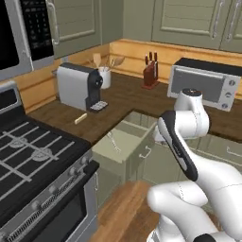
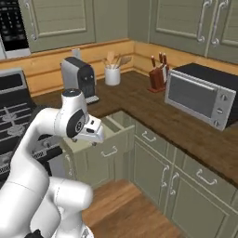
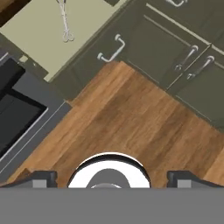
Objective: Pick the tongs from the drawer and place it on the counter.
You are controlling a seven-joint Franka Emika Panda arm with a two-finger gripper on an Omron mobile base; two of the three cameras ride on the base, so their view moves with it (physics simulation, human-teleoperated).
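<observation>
The thin silver tongs lie flat inside the pulled-out pale sage-green drawer, and appear as a small silver shape on the drawer floor. My gripper hangs over the wooden floor in front of the drawer's front panel, well apart from the tongs. Its fingertips stand wide apart with nothing between them, so it is open. The white hand hovers beside the open drawer. The dark brown counter runs behind and beside the drawer.
On the counter stand a coffee machine, a utensil cup, a knife block and a toaster oven. A short beige stick lies near the stove. Cabinet doors flank the drawer.
</observation>
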